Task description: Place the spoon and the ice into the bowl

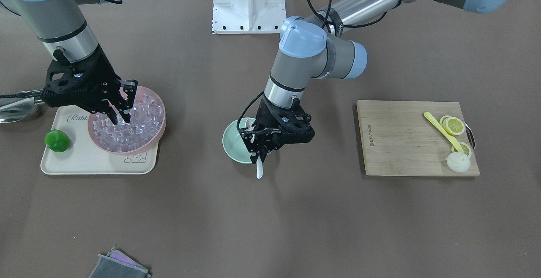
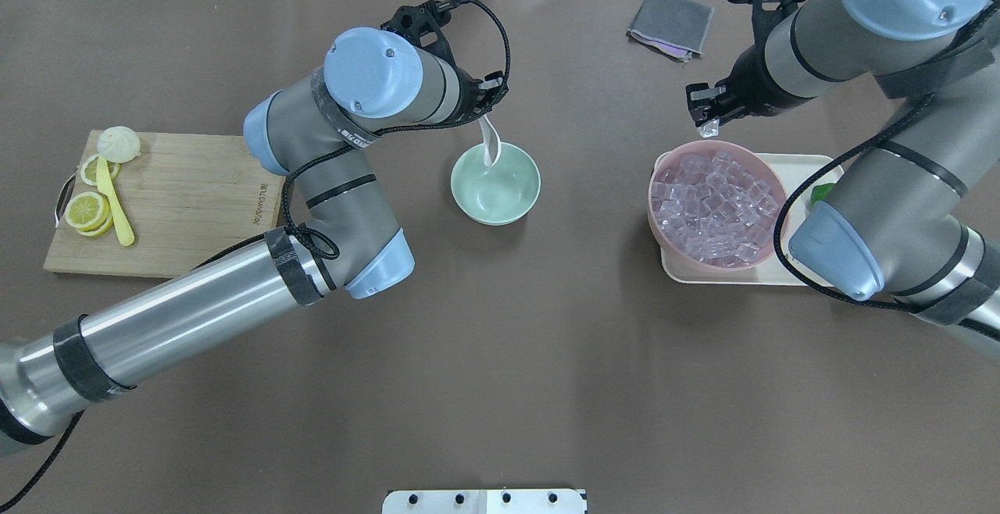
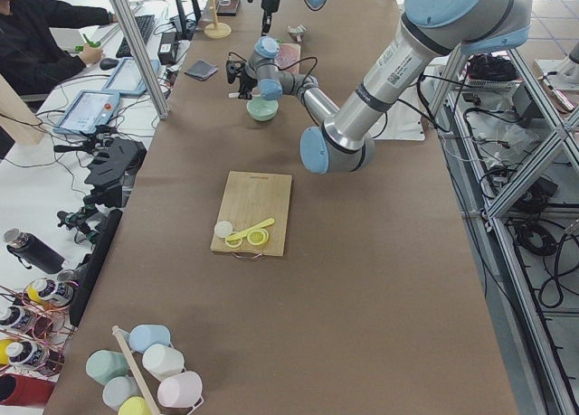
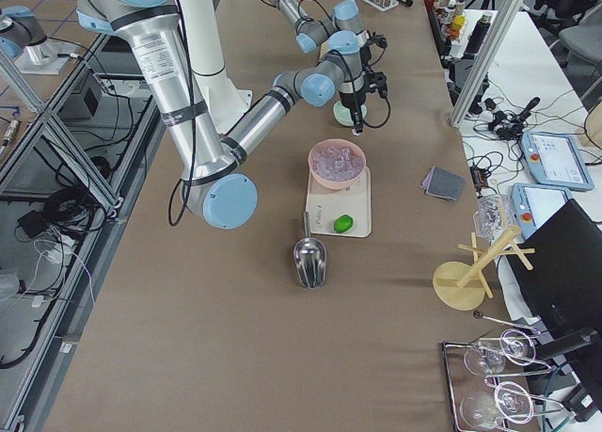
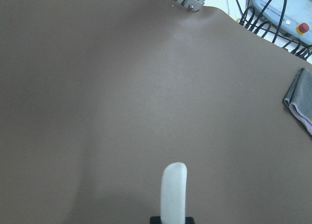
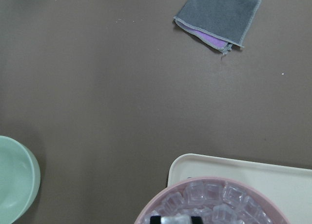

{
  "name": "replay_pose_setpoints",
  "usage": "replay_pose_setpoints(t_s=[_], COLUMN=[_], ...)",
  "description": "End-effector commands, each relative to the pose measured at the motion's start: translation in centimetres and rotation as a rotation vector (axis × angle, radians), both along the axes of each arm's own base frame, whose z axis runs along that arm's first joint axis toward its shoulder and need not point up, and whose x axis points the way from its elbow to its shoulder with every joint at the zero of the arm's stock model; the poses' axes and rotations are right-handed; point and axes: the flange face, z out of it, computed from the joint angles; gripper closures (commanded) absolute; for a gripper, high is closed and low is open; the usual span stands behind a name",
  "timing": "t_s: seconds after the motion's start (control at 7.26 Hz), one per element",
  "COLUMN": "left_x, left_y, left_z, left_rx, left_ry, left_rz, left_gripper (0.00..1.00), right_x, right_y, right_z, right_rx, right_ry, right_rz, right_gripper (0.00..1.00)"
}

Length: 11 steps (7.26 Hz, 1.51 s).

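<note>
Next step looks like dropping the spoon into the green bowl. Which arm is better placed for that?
Left. The left gripper is shut on the spoon, held right at the bowl. The right gripper is away at the pink bowl, pinching ice.

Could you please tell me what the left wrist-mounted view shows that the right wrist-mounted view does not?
Only the left wrist-mounted view shows the white spoon. Only the right wrist-mounted view shows the mint-green bowl, the ice in the pink bowl, and the tray. Both show the grey cloth and brown table.
</note>
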Motion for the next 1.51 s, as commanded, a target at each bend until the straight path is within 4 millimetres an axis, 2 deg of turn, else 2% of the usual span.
replay_pose_setpoints(t_s=[0.0, 0.14, 0.28, 0.41, 0.55, 0.69, 0.83, 0.96, 1.1, 1.24, 1.38], left_x=[1.3, 1.7, 2.0, 2.3, 1.2, -0.9, -5.8, -13.5, -19.5, -23.4, -26.5], left_y=[0.9, 1.5, 1.9, 2.5, 3.2, 3.0, 1.4, 1.2, 2.2, 1.5, 0.3], left_z=[0.3, 0.6, 0.3, 0.0, -1.9, -1.8, -0.3, 2.3, 4.4, 6.7, 8.1], left_rx=[0.015, 0.015, 0.024, 0.039, 0.060, 0.068, 0.106, 0.160, 0.243, 0.258, 0.260], left_ry=[0.007, 0.004, 0.003, 0.002, 0.032, 0.034, -0.024, -0.073, -0.121, -0.153, -0.165], left_rz=[0.004, 0.012, 0.005, -0.002, 0.003, -0.003, 0.057, 0.116, 0.135, 0.144, 0.158], left_gripper=[1.00, 1.00, 0.65, 0.03, 0.02, 0.02, 0.02, 0.02, 0.02, 0.02, 0.02], right_x=[-0.9, -2.0, -2.6, -3.0, -3.6, -4.5, -7.0, -10.4, -12.9, -15.7, -18.1], right_y=[-0.1, 0.4, 0.7, 0.8, 0.6, 0.1, -1.0, -1.0, -0.2, 0.3, 1.3], right_z=[-1.5, -2.2, -2.9, -3.3, -4.0, -5.0, -6.6, -7.5, -8.3, -8.7, -9.0], right_rx=[-0.016, -0.026, -0.034, -0.040, -0.048, -0.055, -0.072, -0.080, -0.068, -0.083, -0.075], right_ry=[-0.026, -0.042, -0.054, -0.063, -0.072, -0.082, -0.093, -0.078, -0.066, -0.057, -0.076], right_rz=[0.017, 0.014, 0.017, 0.021, 0.027, 0.034, 0.056, 0.086, 0.117, 0.111, 0.111], right_gripper=[1.00, 1.00, 1.00, 1.00, 1.00, 1.00, 1.00, 1.00, 1.00, 1.00, 1.00])
